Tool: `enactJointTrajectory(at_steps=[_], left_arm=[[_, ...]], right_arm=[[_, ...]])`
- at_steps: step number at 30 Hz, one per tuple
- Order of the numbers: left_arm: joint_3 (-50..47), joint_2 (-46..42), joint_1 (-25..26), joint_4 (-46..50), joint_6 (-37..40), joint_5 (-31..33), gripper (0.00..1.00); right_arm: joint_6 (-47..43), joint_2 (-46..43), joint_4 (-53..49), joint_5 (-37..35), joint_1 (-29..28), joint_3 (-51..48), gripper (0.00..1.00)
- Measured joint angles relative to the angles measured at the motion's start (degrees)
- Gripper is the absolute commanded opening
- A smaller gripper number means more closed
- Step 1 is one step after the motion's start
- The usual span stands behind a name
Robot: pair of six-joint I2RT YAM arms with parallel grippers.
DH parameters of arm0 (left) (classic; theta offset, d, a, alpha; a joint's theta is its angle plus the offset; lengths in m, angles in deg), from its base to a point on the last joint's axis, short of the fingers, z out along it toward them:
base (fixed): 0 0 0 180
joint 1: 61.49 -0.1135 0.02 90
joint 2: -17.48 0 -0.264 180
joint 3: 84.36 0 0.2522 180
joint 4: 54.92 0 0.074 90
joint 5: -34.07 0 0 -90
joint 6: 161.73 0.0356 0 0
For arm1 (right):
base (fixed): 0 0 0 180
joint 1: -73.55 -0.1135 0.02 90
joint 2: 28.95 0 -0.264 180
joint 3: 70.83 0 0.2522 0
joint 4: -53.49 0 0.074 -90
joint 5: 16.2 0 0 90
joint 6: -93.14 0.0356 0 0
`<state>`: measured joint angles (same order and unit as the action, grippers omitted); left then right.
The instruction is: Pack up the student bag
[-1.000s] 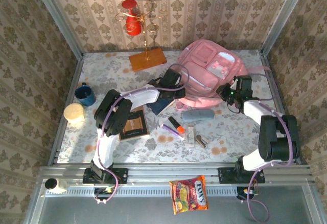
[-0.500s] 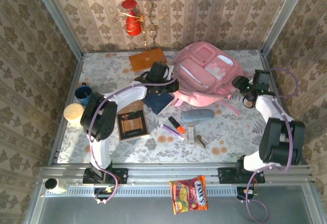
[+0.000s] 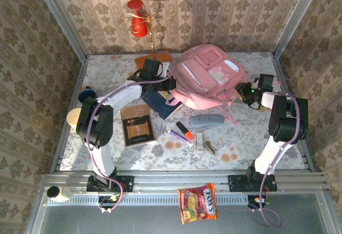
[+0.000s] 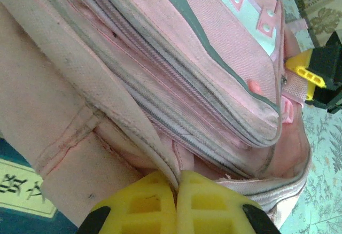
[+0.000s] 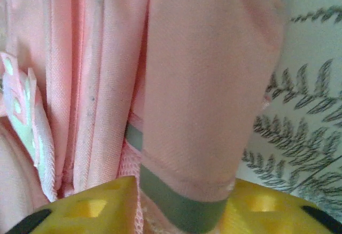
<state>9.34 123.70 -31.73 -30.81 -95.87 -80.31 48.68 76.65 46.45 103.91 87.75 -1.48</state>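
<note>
1. The left gripper (image 4: 176, 191) has drawn back toward the rear left of the table (image 3: 251, 138). Its fingers are pressed together on a fold of pink fabric at the left edge of the student bag (image 3: 211, 73).
2. The student bag has followed this pull. It now lies at the rear centre-right of the table, front pockets up, shifted slightly left.
3. The right gripper (image 5: 181, 199), clear of the bag half a second ago, is back at the bag's right edge. A pink flap with a grey band fills the gap between its fingers, which are closing on it.
4. Judgement: the bag is about to be held on both sides, ready for positioning or spreading.
5. Nothing appears packed. The grey-blue pouch (image 3: 206, 121), brown notebook (image 3: 138, 129) and orange marker (image 3: 184, 130) lie on the table in front of the bag.
</note>
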Motion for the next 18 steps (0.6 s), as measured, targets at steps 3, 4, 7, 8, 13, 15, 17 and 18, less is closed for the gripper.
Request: enactJointTrajectory(at_steps=[3, 4, 7, 8, 13, 15, 17, 18], left_arm=[[-0.1, 0.0, -1.8, 0.4, 0.0, -0.3, 0.0], [-0.1, 0.0, -2.4, 0.5, 0.0, -0.3, 0.02], [-0.1, 0.3, -4.7, 0.9, -0.2, 0.2, 0.31], [-0.1, 0.3, -5.7, 0.9, -0.2, 0.9, 0.4], [-2.8, -1.9, -10.0, -0.1, -0.5, 5.8, 0.6], [-7.2, -6.1, -10.2, -0.2, -0.5, 8.5, 0.64], [-12.6, -12.4, -9.5, 0.3, -0.4, 11.0, 0.65], [-15.2, -16.2, -8.7, 0.4, -0.4, 12.3, 0.65]], right_arm=[[4.7, -0.1, 7.2, 3.7, 0.0, -4.0, 0.09], [6.3, -0.5, 9.4, 4.6, -0.2, -5.5, 0.07], [11.3, -4.6, 14.0, 5.0, -1.8, -10.4, 0.05], [13.1, -7.0, 14.8, 4.5, -2.8, -12.0, 0.05], [20.0, -20.2, 16.6, -3.5, -10.2, -16.5, 0.04], [22.2, -24.7, 16.5, -7.4, -13.8, -17.3, 0.03], [24.2, -28.5, 16.3, -11.5, -17.5, -17.7, 0.03], [25.1, -30.0, 16.2, -13.6, -19.3, -17.8, 0.03]])
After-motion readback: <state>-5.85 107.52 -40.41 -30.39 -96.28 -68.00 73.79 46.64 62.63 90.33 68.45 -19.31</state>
